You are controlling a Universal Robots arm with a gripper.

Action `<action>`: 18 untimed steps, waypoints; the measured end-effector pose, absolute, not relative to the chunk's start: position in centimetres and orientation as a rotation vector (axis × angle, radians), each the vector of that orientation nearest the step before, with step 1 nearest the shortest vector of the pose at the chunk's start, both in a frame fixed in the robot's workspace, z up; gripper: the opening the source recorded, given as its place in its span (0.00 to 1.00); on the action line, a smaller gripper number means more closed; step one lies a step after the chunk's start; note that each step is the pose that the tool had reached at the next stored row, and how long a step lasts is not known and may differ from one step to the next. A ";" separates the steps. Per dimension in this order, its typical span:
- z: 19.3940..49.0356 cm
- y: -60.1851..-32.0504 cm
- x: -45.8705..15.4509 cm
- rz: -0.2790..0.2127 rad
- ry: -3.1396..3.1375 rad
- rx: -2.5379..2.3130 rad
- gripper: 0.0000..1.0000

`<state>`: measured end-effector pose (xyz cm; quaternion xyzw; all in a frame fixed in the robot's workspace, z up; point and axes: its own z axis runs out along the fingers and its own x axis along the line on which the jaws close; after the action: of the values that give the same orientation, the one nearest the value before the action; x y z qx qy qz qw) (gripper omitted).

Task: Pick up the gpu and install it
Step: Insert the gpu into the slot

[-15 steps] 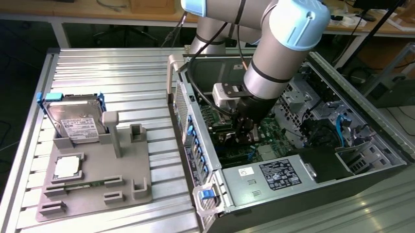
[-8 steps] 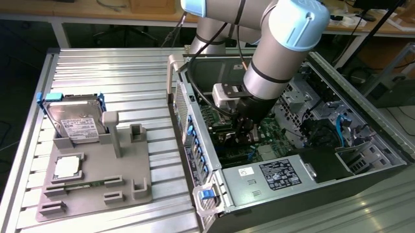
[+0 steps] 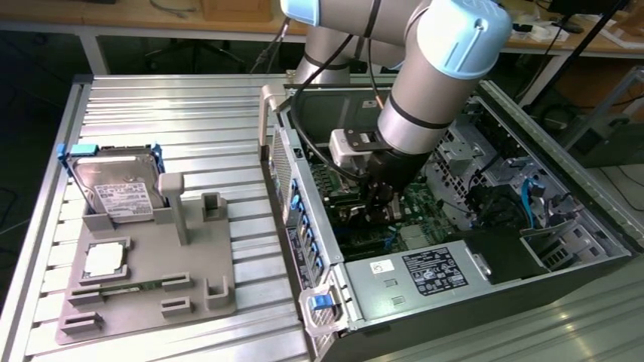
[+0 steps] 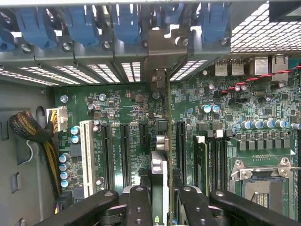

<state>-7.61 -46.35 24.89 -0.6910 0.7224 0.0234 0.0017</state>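
We find the gripper (image 4: 160, 200) clamped on the gpu (image 4: 162, 141), which it holds edge-on, upright, over the motherboard (image 4: 131, 108) slots inside the open computer case (image 3: 563, 196). We judge the card light, stiff and fragile (best held by its board edges, clear of the components). On the grey holder tray (image 3: 151, 294), the hard drive (image 3: 116, 188) stands at the far edge and a memory stick (image 3: 131, 288) lies near the front.

Wooden workbenches (image 3: 121, 15) stand behind the ribbed metal table (image 3: 171, 113).
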 end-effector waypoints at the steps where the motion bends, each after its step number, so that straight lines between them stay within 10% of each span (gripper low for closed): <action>1: 25.0 -46.4 -7.6 0.074 2.267 -2.168 0.27; 18: 24.4 -46.2 -7.7 0.069 2.265 -2.167 0.27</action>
<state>-7.65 -46.23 24.41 -0.6911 0.7224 0.0221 0.0033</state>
